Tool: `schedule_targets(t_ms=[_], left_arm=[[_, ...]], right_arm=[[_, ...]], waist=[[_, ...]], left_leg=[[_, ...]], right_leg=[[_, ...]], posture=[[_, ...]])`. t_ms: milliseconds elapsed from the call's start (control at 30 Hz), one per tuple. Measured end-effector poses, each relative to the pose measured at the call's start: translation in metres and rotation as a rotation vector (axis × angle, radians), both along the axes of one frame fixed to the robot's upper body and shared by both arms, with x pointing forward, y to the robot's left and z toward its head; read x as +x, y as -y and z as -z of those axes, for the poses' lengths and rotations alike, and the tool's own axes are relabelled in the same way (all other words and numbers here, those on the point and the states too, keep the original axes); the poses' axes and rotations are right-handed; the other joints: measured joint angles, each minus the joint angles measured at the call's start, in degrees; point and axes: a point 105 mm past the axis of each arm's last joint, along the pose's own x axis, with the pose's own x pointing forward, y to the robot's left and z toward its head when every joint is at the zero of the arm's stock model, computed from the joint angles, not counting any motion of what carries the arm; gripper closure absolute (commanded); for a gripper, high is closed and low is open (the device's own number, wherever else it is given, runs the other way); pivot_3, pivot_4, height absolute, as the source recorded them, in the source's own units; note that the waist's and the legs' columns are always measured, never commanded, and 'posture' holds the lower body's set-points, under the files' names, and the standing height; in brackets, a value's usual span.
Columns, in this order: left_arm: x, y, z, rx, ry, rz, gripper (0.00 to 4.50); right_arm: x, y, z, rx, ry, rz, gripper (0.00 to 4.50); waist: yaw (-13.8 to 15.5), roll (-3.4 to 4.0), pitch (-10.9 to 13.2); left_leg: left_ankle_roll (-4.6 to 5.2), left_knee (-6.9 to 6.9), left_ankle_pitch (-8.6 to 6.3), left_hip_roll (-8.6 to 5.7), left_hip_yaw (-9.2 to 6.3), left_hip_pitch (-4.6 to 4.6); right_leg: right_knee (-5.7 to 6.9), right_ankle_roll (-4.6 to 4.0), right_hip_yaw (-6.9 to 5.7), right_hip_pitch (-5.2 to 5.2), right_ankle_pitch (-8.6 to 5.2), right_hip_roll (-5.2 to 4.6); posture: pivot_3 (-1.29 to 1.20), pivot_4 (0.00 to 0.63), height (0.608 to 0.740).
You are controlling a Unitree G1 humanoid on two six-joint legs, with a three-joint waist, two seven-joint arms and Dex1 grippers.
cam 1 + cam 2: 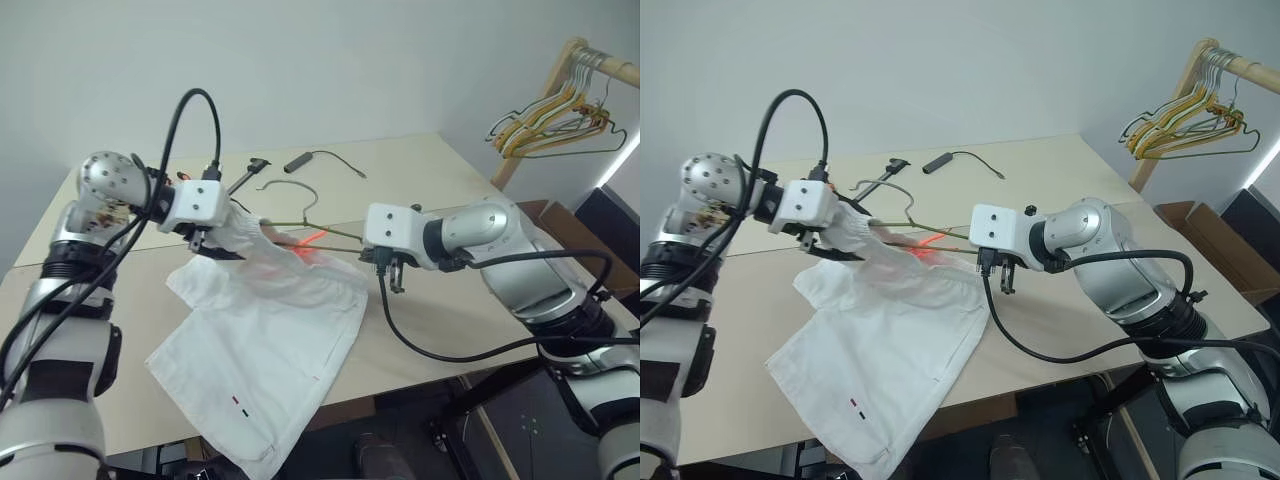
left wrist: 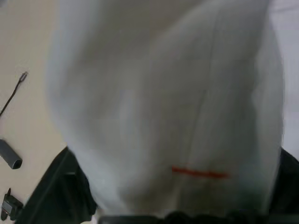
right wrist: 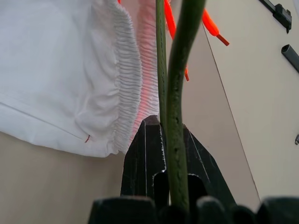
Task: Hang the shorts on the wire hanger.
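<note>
Both arms reach inward: right end effector (image 3: 161, 154) clamps the wire hanger (image 1: 300, 225), left end effector (image 1: 205, 243) seemingly grips the shorts (image 1: 270, 330).

Silver-grey metal arms, rounded at the joints. Left arm (image 1: 70, 300): a domed shoulder ball studded with small dark screw holes, a ribbed black collar below that ball, then a black-and-silver forearm casing. White boxy wrist blocks, the one on the right arm (image 1: 490, 240) edged with small black bolts. Thick black cables: one looping high above the left wrist block, another sagging in a long curve beneath the right wrist block. Black fingers (image 3: 152, 158) on the right pincer (image 3: 163, 126), wedge-shaped and matte, tapering from a broad black base.
</note>
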Motion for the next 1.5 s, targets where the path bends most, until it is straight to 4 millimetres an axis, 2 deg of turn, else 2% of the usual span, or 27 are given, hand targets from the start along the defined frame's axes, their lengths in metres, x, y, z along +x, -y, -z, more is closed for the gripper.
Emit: schedule_targets(t_ms=[300,433,567,633,700,733,833,900,967,1033,1167,1233,1300,1367,1467,1500], left_arm=[[0.0,0.003,0.001,-0.028,-0.019,0.008,4.44],[0.001,0.003,-0.001,-0.056,-0.03,-0.006,4.48],[0.0,0.003,-0.002,-0.083,-0.057,-0.02,4.5],[-0.003,-0.001,0.001,-0.095,-0.075,-0.027,4.5],[-0.005,-0.002,0.005,-0.11,-0.1,-0.032,4.5],[-0.006,-0.002,0.005,-0.117,-0.103,-0.032,4.5],[-0.009,-0.004,0.005,-0.134,-0.108,-0.039,4.5],[-0.01,-0.008,0.005,-0.136,-0.112,-0.055,4.5],[-0.011,-0.009,0.006,-0.141,-0.118,-0.066,4.5],[-0.012,-0.011,0.005,-0.145,-0.121,-0.081,4.5],[-0.012,-0.008,0.001,-0.152,-0.117,-0.079,4.5],[-0.013,-0.007,0.0,-0.156,-0.114,-0.075,4.5],[-0.013,-0.008,0.001,-0.177,-0.12,-0.085,4.5],[-0.015,-0.007,0.003,-0.18,-0.128,-0.086,4.5],[-0.015,-0.007,0.006,-0.185,-0.136,-0.094,4.5],[-0.016,-0.007,0.005,-0.184,-0.133,-0.092,4.5]], right_arm=[[0.0,0.003,0.001,-0.002,-0.016,0.028,4.5],[0.0,0.004,0.0,-0.012,0.018,0.02,4.5],[0.001,0.007,0.007,-0.015,0.04,0.02,3.42],[0.004,0.017,0.011,-0.005,0.048,0.07,2.71],[0.009,0.032,0.008,0.019,0.06,0.141,1.93],[0.01,0.038,0.007,0.029,0.059,0.168,1.71],[0.01,0.073,0.007,0.107,0.049,0.306,0.69],[0.006,0.098,0.014,0.146,0.032,0.398,0.05],[-0.009,0.12,0.033,0.199,-0.039,0.466,0.05],[-0.022,0.125,0.055,0.264,-0.116,0.487,0.05],[-0.033,0.098,0.085,0.484,-0.195,0.457,0.05],[-0.031,0.085,0.092,0.579,-0.222,0.469,0.05],[-0.025,0.06,0.1,0.688,-0.274,0.462,0.05],[-0.022,0.037,0.104,0.761,-0.324,0.437,0.05],[-0.011,0.012,0.1,0.821,-0.354,0.405,0.05],[-0.006,0.005,0.101,0.824,-0.363,0.397,0.22]], waist=[[-1.18,0.0,0.0],[-1.42,0.0,0.0],[-1.49,0.0,0.0],[-1.54,0.0,0.0],[-1.49,0.0,0.0],[-1.48,0.0,0.0],[-0.97,-0.01,-0.01],[-0.78,-0.02,-0.01],[-0.52,-0.07,-0.04],[-0.46,-0.08,-0.05],[-1.42,-0.06,-0.07],[-1.78,-0.06,-0.08],[-2.25,-0.04,-0.1],[-2.5,-0.01,-0.11],[-2.78,-0.01,-0.11],[-2.82,-0.02,-0.11]], left_leg=[[0.0,0.02,0.0,0.0,-0.04,-0.01],[0.0,0.02,0.0,0.0,-0.05,0.0],[0.0,0.02,0.0,-0.01,-0.07,0.0],[0.0,0.02,0.0,-0.01,-0.07,0.0],[0.0,0.04,0.0,-0.01,-0.08,-0.01],[0.0,0.04,0.0,-0.01,-0.09,-0.01],[0.0,0.03,0.0,-0.03,-0.17,-0.03],[0.01,0.03,-0.01,-0.05,-0.16,-0.02],[0.02,0.01,-0.02,-0.03,-0.18,-0.02],[0.03,0.02,-0.01,-0.02,-0.17,0.0],[0.03,0.01,-0.01,0.01,-0.11,0.12],[0.02,0.03,-0.01,0.01,-0.11,0.23],[0.02,0.04,-0.01,0.0,-0.15,0.31],[0.01,0.05,0.0,-0.04,-0.2,0.28],[0.01,0.07,-0.01,-0.07,-0.48,0.23],[0.01,0.07,-0.01,-0.07,-0.54,0.24]], right_leg=[[0.04,0.01,0.0,0.0,0.0,-0.01],[0.04,0.02,0.0,0.0,-0.01,-0.02],[0.05,0.02,0.0,0.0,-0.01,-0.02],[0.06,0.02,0.0,-0.01,-0.01,-0.03],[0.06,0.02,0.0,0.0,-0.01,-0.04],[0.06,0.02,0.0,0.0,-0.01,-0.03],[0.01,0.02,-0.07,0.04,-0.01,-0.04],[0.01,0.03,-0.06,0.06,-0.02,-0.06],[-0.02,0.03,-0.07,0.11,-0.02,-0.03],[0.0,0.04,-0.06,0.11,-0.02,-0.01],[0.12,0.04,0.08,0.23,-0.02,0.03],[0.15,0.05,0.13,0.25,-0.02,0.06],[0.23,0.04,0.15,0.27,-0.02,0.05],[0.31,0.04,0.13,0.23,-0.01,0.02],[0.31,0.04,0.11,0.18,-0.01,-0.05],[0.32,0.04,0.09,0.2,-0.01,-0.05]], posture=[[-0.1,0.0,0.74],[-0.11,0.0,0.74],[-0.11,0.0,0.74],[-0.11,0.0,0.74],[-0.11,0.0,0.74],[-0.1,0.0,0.74],[-0.1,0.0,0.74],[-0.1,0.0,0.74],[-0.1,0.0,0.74],[-0.1,0.0,0.74],[-0.1,0.0,0.74],[-0.1,0.0,0.74],[-0.1,0.0,0.74],[-0.09,0.0,0.74],[-0.09,0.0,0.74],[-0.09,0.0,0.74]])
